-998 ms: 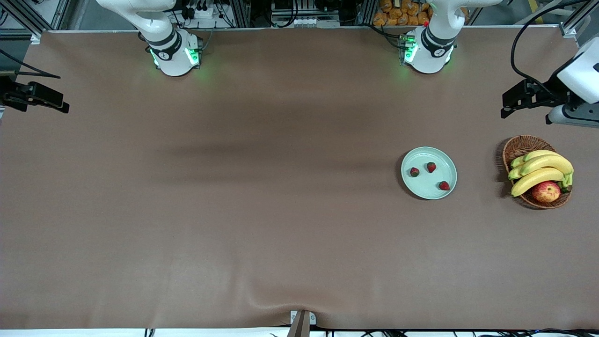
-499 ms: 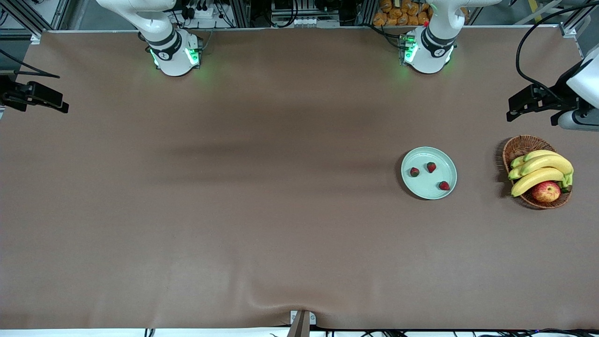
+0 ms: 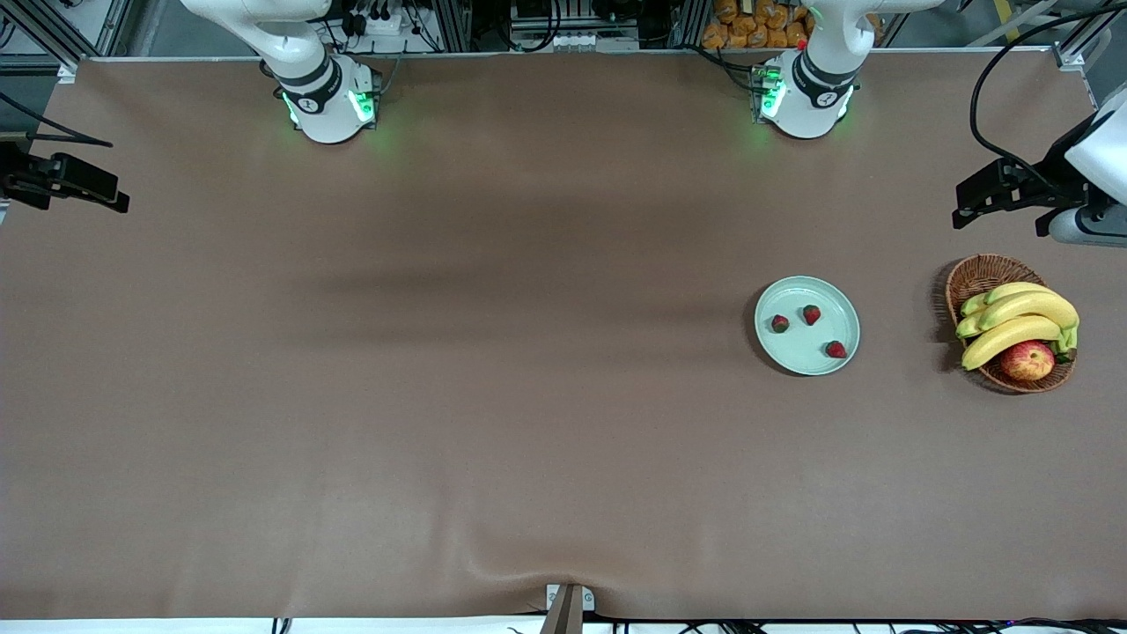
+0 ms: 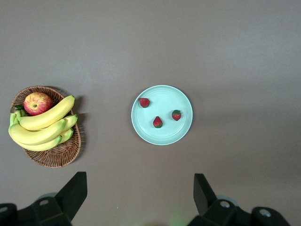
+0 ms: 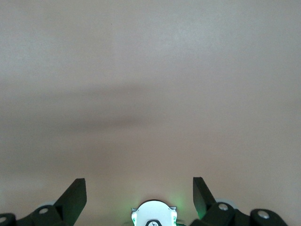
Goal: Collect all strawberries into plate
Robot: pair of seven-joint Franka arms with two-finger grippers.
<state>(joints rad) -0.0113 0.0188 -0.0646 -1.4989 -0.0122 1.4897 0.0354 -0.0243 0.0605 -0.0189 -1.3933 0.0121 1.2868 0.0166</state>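
Three small red strawberries [image 3: 779, 324] [image 3: 811, 314] [image 3: 836, 350] lie apart on the pale mint-green plate [image 3: 797, 357], toward the left arm's end of the table. The left wrist view looks straight down on the plate [image 4: 164, 96] and its strawberries [image 4: 144, 102] [image 4: 157, 122] [image 4: 176, 115]. My left gripper [image 4: 139, 188] hangs high above the table, open and empty, and shows at the picture's edge [image 3: 968, 198] in the front view. My right gripper [image 5: 138, 190] waits open and empty, high over bare table at the right arm's end [image 3: 110, 195].
A brown wicker basket [image 3: 973, 277] with yellow bananas [image 3: 1012, 321] and a red-yellow apple [image 3: 1027, 360] stands beside the plate, closer to the left arm's end; in the left wrist view the basket [image 4: 51, 157] is there too. The right arm's base [image 5: 153, 214] glows green below its gripper.
The left gripper drifted a little toward the left arm's end of the table, then held still. Plate, strawberries and right arm have not moved.
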